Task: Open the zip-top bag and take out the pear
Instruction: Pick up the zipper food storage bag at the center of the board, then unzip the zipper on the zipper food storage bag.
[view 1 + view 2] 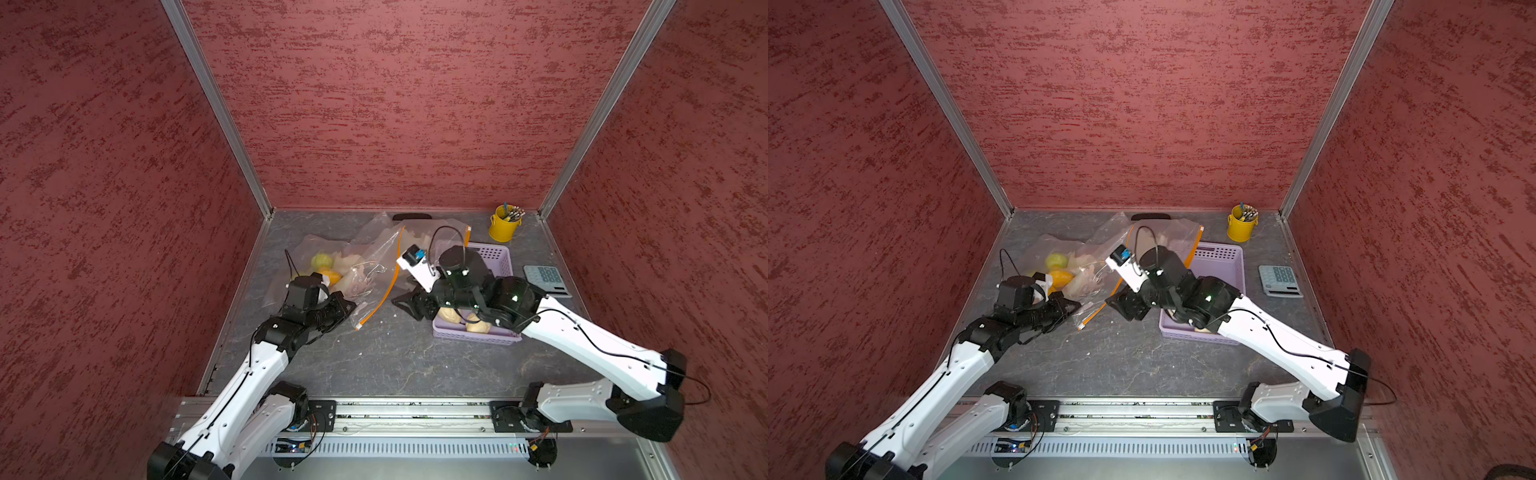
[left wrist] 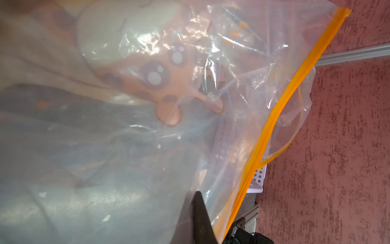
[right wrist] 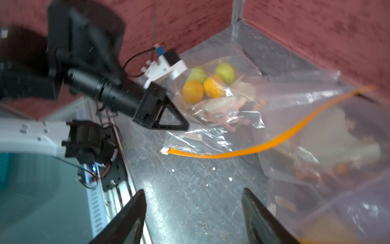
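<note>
Two bags lay out. The zip-top bag (image 1: pixel 368 291) held two green fruit, the pear (image 3: pixel 197 74) among them, and two oranges (image 3: pixel 193 92). The left gripper (image 1: pixel 350 305) had its jaws clenched on the film, while the right gripper (image 3: pixel 193 211) jaws stood released and empty. Another bag (image 1: pixel 415 232), one basket (image 1: pixel 498 253), one pail (image 1: pixel 503 227) and one calculator (image 1: pixel 546 280) sat on the grey marbled worktop (image 1: pixel 395 357) within red walls (image 1: pixel 395 104).

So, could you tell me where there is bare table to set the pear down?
Widest bare table lies between the zip-top bag, the purple basket and the front rail. A smaller patch sits between yellow bucket and calculator. Back left is crowded with bags.
</note>
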You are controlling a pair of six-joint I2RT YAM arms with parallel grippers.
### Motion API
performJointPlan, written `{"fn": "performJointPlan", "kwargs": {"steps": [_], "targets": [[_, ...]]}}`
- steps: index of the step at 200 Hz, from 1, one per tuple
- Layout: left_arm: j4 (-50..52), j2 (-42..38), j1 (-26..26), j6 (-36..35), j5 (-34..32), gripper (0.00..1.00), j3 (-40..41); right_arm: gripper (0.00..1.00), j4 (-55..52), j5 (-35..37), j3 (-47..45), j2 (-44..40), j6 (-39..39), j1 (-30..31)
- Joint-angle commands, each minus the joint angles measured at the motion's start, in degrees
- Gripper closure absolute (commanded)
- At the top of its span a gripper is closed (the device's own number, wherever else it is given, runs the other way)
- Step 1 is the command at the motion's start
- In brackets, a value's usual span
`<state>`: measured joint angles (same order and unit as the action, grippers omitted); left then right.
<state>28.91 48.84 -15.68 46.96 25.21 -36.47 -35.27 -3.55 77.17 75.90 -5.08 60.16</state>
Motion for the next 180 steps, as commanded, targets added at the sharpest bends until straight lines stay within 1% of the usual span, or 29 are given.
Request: {"fn": "performJointPlan", "kwargs": {"steps": [1,10,19,30,36,45,65,80,102,128,151,180], "targets": [[1.7,-0.3,1.6,-3.9,5.4,1.00,-2.3,0.39,2.6,12.3,-0.8,4.6,-20.4,6.1],[2.1,-0.6,2.2,-4.1,6.0,1.00,-2.5,0.43,3.7,14.0,-0.2,6.4,-24.4,7.4],[2.6,-0.9,2.8,-4.2,6.7,1.00,-2.6,0.44,3.9,14.3,0.8,7.2,-27.6,8.2],[2.8,-1.3,3.3,-4.1,7.7,1.00,-2.6,0.46,4.3,13.8,1.4,10.2,-30.9,8.8],[3.0,-1.4,3.5,-4.1,8.0,1.00,-2.7,0.45,4.9,14.2,1.4,11.0,-34.1,9.1],[3.5,-1.6,3.8,-4.4,8.2,1.00,-3.0,0.47,5.7,14.2,1.6,12.3,-36.7,9.2],[3.8,-2.1,4.1,-4.4,8.4,1.00,-3.1,0.57,8.9,13.2,1.5,14.4,-41.5,10.2],[4.3,-2.0,4.4,-4.5,8.5,1.00,-3.6,0.59,10.5,12.6,1.1,15.3,-44.9,11.1],[4.8,-2.1,4.7,-4.8,8.6,1.00,-4.1,0.62,11.1,12.6,1.1,16.2,-47.0,11.5],[4.9,-2.0,4.9,-5.1,8.9,1.00,-4.5,0.64,11.6,10.0,1.4,16.7,-47.6,12.9],[4.8,-1.9,5.1,-5.1,9.4,1.00,-4.7,0.65,9.7,11.6,2.7,18.7,-48.6,13.4],[5.0,-2.3,5.2,-5.1,9.7,1.00,-4.3,0.67,11.4,12.3,2.9,19.4,-49.4,13.4]]}}
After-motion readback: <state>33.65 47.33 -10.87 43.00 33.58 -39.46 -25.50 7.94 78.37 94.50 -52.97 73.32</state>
